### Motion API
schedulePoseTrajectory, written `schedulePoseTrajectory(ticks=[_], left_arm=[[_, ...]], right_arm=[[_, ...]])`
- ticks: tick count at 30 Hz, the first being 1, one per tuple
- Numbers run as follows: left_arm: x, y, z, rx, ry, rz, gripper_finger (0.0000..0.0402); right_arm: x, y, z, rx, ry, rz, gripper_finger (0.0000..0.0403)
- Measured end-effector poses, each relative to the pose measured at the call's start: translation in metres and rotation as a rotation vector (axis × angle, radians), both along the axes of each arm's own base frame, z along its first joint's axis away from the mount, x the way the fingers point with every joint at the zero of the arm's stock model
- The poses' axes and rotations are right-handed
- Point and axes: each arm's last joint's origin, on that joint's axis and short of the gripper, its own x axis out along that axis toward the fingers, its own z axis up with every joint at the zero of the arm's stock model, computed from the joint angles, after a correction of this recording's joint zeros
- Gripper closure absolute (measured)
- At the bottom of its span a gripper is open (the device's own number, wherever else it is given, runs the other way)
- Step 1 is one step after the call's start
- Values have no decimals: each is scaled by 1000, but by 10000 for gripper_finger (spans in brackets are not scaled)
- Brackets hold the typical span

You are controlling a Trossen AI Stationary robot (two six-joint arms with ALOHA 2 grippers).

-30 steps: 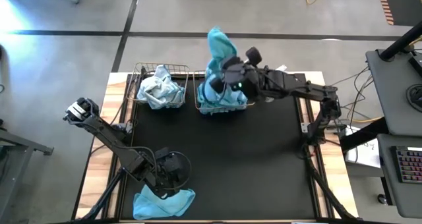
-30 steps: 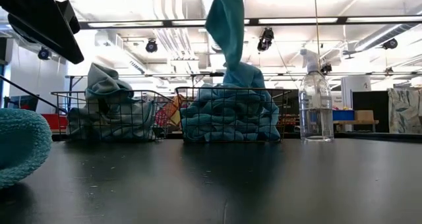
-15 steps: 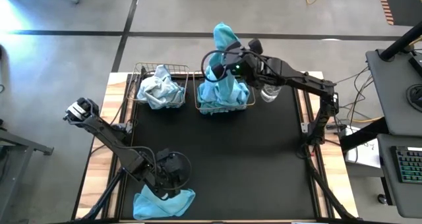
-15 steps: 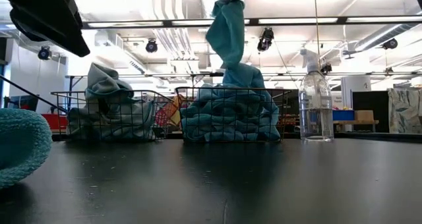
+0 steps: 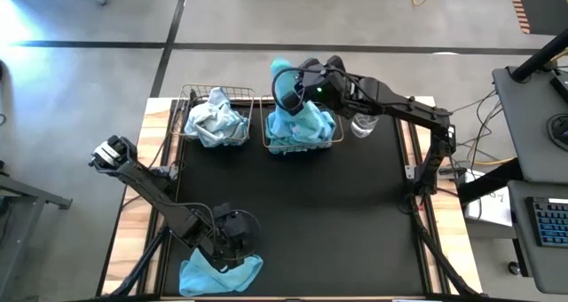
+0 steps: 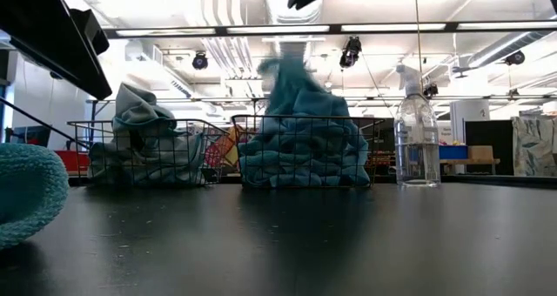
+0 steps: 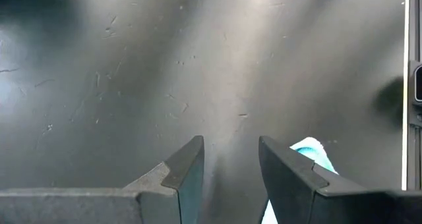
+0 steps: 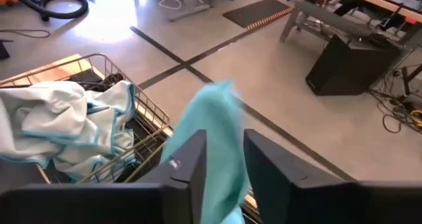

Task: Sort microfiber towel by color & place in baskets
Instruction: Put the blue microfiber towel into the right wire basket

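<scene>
right tool (image 5: 286, 82) parted, left tool (image 7: 229, 159) open

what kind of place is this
Probably a large robotics lab or workshop: open ceiling with strip lights, taped concrete floor, a desk with a keyboard beside the robot table.

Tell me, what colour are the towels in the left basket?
Pale grey-blue to whitish towels with turquoise edging; the right wrist view shows them best.

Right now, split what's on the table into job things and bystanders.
Job:
turquoise towels in the right basket
pale towels in the left basket
loose turquoise towel under the left gripper
right gripper above the right basket

Bystanders:
spray bottle
</scene>
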Motion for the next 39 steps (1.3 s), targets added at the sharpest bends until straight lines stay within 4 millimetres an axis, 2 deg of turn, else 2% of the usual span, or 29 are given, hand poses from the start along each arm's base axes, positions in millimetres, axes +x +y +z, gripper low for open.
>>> schedulePoseTrajectory(ticks=[5, 9, 12, 16, 18, 21, 25, 32, 39], left_arm=[[0, 0, 0, -1, -1, 0, 272], [0, 0, 0, -1, -1, 0, 272], [0, 0, 0, 4, -1, -7, 272], [0, 0, 0, 14, -4, -23, 272], [1, -1, 1, 8, -10, -23, 272], [4, -3, 3, -24, -45, -22, 272], [9, -9, 9, -100, -118, -23, 272], [17, -17, 18, -233, -210, -54, 272], [20, -21, 23, -298, -246, -77, 272]], right_arm=[[0, 0, -1, 1, 6, -1, 272], [-1, 1, -4, 48, -6, -18, 257], [-3, 5, -12, 209, -24, 28, 255], [-1, 18, -27, 494, 13, 234, 262], [2, 31, -34, 588, 50, 331, 267], [7, 58, -45, 622, 106, 413, 274], [11, 94, -63, 621, 201, 500, 281], [13, 160, -106, 579, 329, 622, 284], [4, 217, -150, 558, 388, 763, 284]])
